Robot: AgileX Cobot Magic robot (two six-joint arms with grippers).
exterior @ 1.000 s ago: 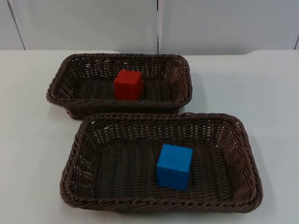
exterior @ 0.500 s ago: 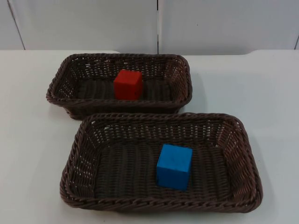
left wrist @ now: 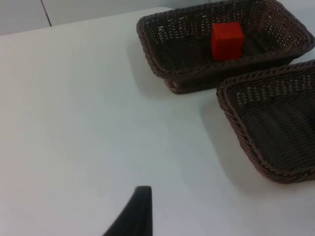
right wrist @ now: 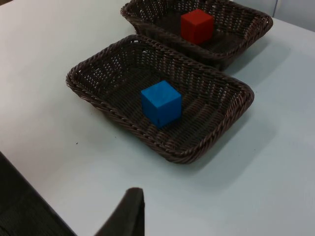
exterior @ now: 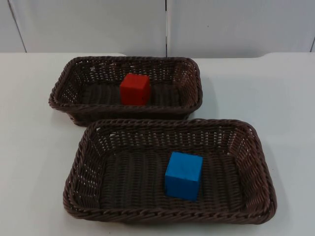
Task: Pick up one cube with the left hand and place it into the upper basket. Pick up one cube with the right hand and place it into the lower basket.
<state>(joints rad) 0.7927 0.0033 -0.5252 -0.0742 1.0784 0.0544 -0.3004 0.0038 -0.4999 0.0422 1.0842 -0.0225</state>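
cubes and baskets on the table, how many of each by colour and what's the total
Red cubes: 1, the red wooden-looking cube in the upper dark brown woven basket.
Blue cubes: 1, the blue cube in the lower dark brown woven basket.
Dark brown woven baskets: 2.
Total: 4 things.

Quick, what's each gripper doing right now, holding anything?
Left gripper: away from both baskets, over the table, holds nothing; open or shut cannot be told.
Right gripper: likewise.
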